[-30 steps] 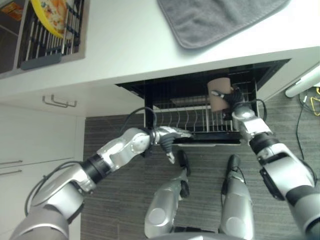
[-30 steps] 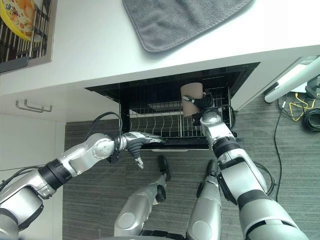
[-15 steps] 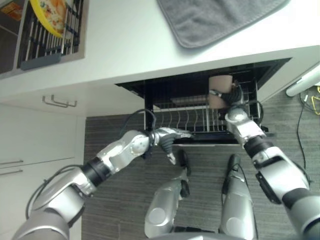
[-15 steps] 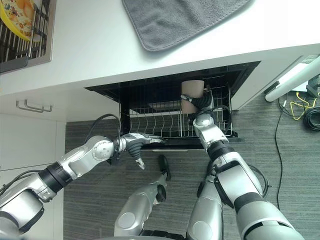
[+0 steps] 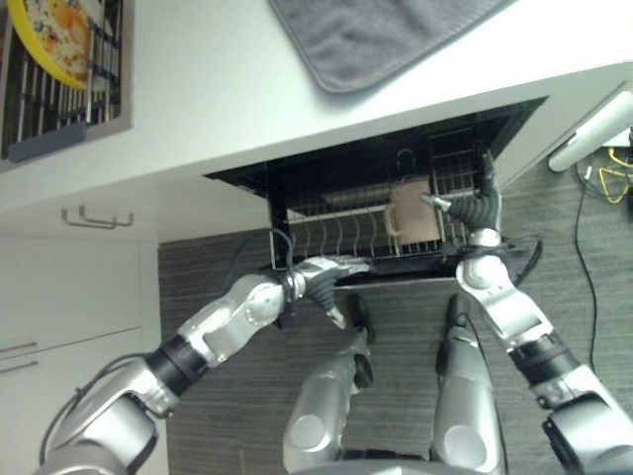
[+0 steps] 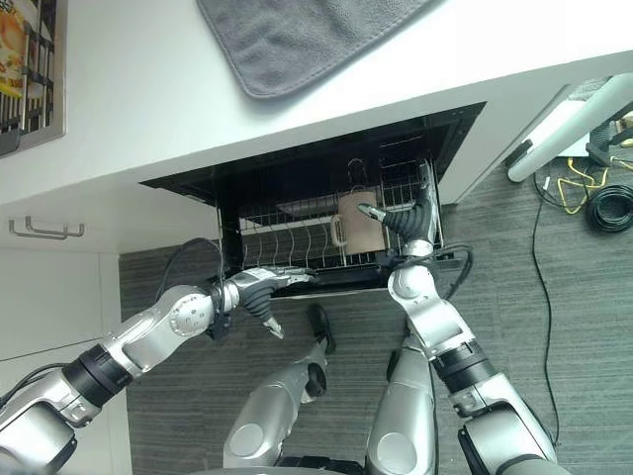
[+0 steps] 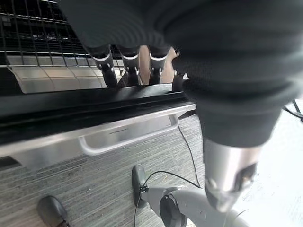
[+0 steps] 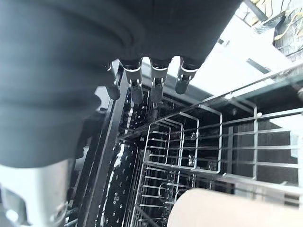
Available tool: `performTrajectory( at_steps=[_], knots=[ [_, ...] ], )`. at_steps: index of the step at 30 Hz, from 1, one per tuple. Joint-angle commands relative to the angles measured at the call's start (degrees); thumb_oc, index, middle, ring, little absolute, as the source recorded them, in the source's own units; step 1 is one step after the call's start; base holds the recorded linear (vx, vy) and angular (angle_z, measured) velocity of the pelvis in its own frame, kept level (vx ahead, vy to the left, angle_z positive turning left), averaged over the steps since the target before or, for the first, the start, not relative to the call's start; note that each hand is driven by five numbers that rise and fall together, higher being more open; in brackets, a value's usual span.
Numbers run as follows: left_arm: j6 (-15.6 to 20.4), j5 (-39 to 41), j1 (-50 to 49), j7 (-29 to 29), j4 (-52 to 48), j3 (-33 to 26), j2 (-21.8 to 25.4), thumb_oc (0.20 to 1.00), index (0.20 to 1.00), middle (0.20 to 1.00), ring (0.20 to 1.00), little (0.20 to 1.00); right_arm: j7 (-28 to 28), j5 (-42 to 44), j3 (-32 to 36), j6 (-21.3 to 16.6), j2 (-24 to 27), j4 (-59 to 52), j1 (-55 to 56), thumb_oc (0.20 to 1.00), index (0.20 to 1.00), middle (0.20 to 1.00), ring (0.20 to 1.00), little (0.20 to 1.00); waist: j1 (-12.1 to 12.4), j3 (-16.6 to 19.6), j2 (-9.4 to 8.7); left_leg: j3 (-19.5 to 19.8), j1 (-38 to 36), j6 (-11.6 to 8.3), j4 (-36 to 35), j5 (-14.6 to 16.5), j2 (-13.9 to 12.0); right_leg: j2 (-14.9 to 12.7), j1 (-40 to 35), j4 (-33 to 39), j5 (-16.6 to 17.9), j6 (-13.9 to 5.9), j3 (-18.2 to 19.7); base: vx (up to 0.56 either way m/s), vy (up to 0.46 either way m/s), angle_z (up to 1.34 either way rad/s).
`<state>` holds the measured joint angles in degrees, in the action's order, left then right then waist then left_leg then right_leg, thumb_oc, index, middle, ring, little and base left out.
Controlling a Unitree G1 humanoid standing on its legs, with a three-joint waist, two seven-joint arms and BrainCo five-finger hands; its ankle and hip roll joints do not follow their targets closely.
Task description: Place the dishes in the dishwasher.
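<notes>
Tan mug [image 5: 414,211] lies on its side in the wire rack [image 6: 297,242] of the open dishwasher [image 5: 297,178], handle toward nine o'clock. My right hand [image 5: 473,206], at the mug's three o'clock, has straight, relaxed fingers [image 8: 158,81] and holds nothing. My left hand [image 6: 259,288] rests straight-fingered on the rack's front edge, at the mug's seven o'clock. No writing is legible.

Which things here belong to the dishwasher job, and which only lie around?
Job: tan mug lying on its side in the dishwasher rack; right hand beside the mug; left hand at the rack's front edge.

Lying around: grey towel on the counter; yellow plate in drying rack.
</notes>
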<state>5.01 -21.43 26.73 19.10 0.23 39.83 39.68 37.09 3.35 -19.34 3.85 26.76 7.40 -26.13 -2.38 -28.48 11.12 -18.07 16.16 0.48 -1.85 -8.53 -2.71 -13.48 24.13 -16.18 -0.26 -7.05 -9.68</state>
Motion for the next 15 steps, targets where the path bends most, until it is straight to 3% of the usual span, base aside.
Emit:
performTrajectory(
  at_steps=[1, 13, 15],
  knots=[
    [-1.8, -3.5, -3.3, 1.4, 1.9, 4.1, 0.3, 1.000, 1.000, 1.000, 1.000, 1.000, -0.3, -1.0, 1.9, -6.0, -1.2, -7.7, -2.4, 1.000, 1.000, 1.000, 1.000, 1.000, -0.9, -1.3, -3.13, 1.4, -0.2, -2.34, 9.6, 9.5, -2.0, -1.6, -3.7, 2.7, -0.5, -2.38, -1.5, 0.00, -0.040, 0.02],
    [-4.0, -2.5, -9.2, -1.4, 2.9, -1.9, 0.9, 1.000, 1.000, 1.000, 1.000, 1.000, -12.7, 3.2, 3.8, -15.1, 4.7, -20.4, 10.2, 1.000, 1.000, 1.000, 1.000, 1.000, -3.5, -1.2, -6.19, 0.4, -12.8, -2.48, 5.5, 10.2, -3.3, -0.3, -16.4, 6.4, -1.6, -2.58, -2.5, 0.02, -0.038, -0.01],
    [-4.1, -1.7, -11.3, -3.1, 2.9, -3.8, 0.6, 1.000, 1.000, 1.000, 1.000, 1.000, -14.9, 3.5, 4.9, -16.8, 5.4, -21.9, 13.0, 1.000, 1.000, 1.000, 1.000, 1.000, -3.9, 0.4, -6.52, 0.0, -14.6, -2.59, 4.2, 9.7, -3.6, 0.0, -18.3, 7.7, -1.2, -2.53, -2.8, 0.08, -0.031, 0.00]
  ],
)
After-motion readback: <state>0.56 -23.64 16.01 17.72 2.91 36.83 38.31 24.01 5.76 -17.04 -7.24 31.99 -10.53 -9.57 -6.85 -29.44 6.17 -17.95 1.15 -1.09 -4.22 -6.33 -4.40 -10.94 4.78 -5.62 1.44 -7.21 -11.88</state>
